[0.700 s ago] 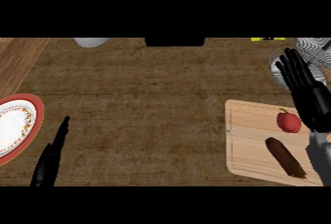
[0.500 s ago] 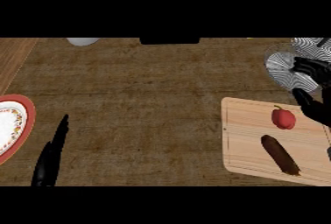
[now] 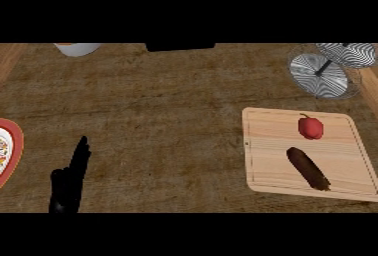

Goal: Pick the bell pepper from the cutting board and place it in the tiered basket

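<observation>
The bell pepper (image 3: 311, 127) is located on the far part of the cutting board (image 3: 269, 150), stem pointing away, clear of the dark brown oblong item (image 3: 308, 168) that lies diagonally nearer the front edge. The pepper is not held; the step in hand is judged to be the reach and grasp.

For a sound grasp, the pepper is best approached from above, with fingers and thumb closed round its body rather than its stem. The brown item should be avoided so that it is not nudged. The tiered basket (image 3: 325, 70), seen as wire tiers beyond the board at the right, is well apart from the pepper; a lift clear of the board's rim is advised before transfer.

The left hand (image 3: 70, 180) is seen at the lower left, fingers straight and pointing away, holding nothing and at rest. The right hand is not visible, so its state cannot be told. The basket is cut off by the top edge. A red-rimmed plate (image 3: 15, 150) is cropped at the left, as is a pale vessel (image 3: 77, 48) at the top.
</observation>
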{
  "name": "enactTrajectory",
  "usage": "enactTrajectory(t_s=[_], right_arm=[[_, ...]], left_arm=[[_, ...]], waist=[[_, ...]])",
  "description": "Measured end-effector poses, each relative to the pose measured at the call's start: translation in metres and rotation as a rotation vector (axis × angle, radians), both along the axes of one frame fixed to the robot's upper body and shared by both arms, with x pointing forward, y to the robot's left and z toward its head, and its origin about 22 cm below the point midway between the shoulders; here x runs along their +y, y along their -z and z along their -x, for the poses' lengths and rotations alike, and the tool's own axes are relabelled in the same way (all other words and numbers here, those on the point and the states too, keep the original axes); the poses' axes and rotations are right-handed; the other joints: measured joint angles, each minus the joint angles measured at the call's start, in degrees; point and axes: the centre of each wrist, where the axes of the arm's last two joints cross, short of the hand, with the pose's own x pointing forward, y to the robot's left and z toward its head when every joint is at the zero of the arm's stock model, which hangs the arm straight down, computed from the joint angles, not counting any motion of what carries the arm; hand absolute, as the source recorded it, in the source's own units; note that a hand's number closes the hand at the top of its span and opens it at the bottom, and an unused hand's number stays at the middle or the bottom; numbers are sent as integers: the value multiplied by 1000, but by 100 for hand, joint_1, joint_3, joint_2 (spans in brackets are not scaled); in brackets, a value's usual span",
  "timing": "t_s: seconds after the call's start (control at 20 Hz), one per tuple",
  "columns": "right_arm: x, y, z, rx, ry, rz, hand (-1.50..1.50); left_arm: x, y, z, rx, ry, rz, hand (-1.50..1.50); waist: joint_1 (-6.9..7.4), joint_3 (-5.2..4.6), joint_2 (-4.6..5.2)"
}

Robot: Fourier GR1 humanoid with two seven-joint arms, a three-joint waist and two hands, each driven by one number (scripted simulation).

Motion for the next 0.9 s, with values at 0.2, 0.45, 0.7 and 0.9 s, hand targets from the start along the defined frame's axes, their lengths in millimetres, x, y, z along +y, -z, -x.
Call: enactTrajectory(t_s=[0.2,0.45,0.7,0.9], right_arm=[[32,17,35,-13,87,18,-150],[51,38,68,235,71,-41,-150],[54,49,90,537,61,-26,-150],[54,49,99,742,123,-4,-150]], left_arm=[[-12,2,-2,-24,34,22,0],[-20,-1,-7,-30,50,36,0],[-23,-4,-13,-41,77,34,0],[-26,-6,-15,-50,97,34,0]], waist=[[199,0,29],[329,-27,81],[465,-55,152],[583,-64,183]])
